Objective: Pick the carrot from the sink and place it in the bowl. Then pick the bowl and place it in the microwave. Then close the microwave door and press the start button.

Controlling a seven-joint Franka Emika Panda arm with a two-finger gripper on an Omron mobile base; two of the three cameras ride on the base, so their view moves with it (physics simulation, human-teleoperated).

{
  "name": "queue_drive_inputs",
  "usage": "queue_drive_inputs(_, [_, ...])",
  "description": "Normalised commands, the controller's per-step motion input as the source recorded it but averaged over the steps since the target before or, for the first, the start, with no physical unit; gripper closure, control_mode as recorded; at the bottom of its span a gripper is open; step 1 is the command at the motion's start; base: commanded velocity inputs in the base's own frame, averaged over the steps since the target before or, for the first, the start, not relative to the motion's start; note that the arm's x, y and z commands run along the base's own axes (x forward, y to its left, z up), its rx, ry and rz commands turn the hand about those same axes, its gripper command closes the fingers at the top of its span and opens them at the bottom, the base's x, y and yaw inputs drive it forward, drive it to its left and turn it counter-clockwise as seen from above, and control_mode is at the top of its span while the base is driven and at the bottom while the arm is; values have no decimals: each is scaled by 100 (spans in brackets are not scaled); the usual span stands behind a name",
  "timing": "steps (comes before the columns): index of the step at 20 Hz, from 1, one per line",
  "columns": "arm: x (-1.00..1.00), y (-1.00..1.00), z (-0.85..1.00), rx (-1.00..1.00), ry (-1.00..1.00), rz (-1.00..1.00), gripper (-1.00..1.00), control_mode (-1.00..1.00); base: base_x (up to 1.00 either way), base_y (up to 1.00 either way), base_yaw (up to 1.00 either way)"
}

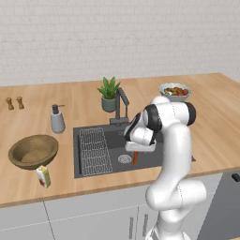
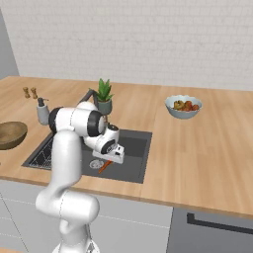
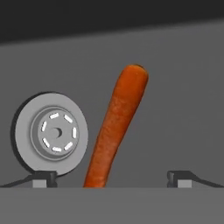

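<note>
One carrot (image 3: 117, 127) lies in the sink (image 1: 150, 165) beside its drain (image 3: 52, 133).

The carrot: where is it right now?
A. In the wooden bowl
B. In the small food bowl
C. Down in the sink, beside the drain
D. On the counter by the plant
C: the carrot lies on the dark floor of the sink, next to the round drain.

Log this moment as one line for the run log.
phase: reaching for carrot | end effector: open, straddling carrot in sink | bowl: on counter, empty
</note>
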Motion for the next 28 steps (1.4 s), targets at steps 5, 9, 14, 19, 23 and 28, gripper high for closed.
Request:
queue_drive_inputs(5, [9, 3, -20, 0, 0, 0, -100, -100, 0, 0, 0])
queue_drive_inputs(9, [8, 0, -21, 0, 0, 0, -100, -100, 0, 0, 0])
queue_drive_inputs(14, [8, 0, -16, 0, 0, 0, -100, -100, 0, 0, 0])
queue_drive_inputs(19, [11, 0, -13, 0, 0, 0, -100, -100, 0, 0, 0])
queue_drive_inputs(23, [8, 4, -21, 0, 0, 0, 100, -100, 0, 0, 0])
queue_drive_inputs(28, [4, 6, -25, 0, 0, 0, 100, -100, 0, 0, 0])
